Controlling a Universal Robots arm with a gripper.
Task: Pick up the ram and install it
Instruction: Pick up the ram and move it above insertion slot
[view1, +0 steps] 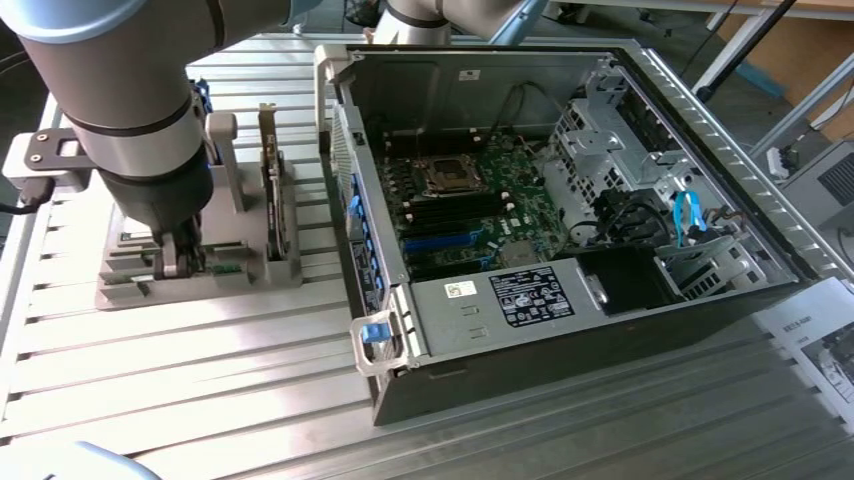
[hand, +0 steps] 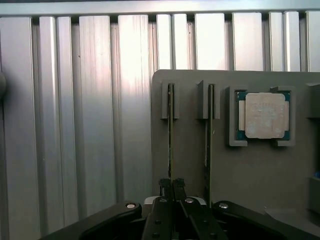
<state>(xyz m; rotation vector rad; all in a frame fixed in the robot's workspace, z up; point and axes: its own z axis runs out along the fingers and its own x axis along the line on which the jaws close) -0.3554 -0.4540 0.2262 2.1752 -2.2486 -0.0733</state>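
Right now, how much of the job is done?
Barely begun. Done: the gripper is down at the grey holder. In hand: it is shut on one ram stick standing there. Left: lifting it and fitting it in the open computer.

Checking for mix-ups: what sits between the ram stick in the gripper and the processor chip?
The second ram stick, standing on edge in its slot of the grey holder, seen in the wrist view.

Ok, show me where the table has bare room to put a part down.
Free: the table slats below the grey tray in the exterior view, running to the near corner of the computer case. Crowded: the tray itself, where the end effector is shut on the ram, and the narrow gap between tray and case.
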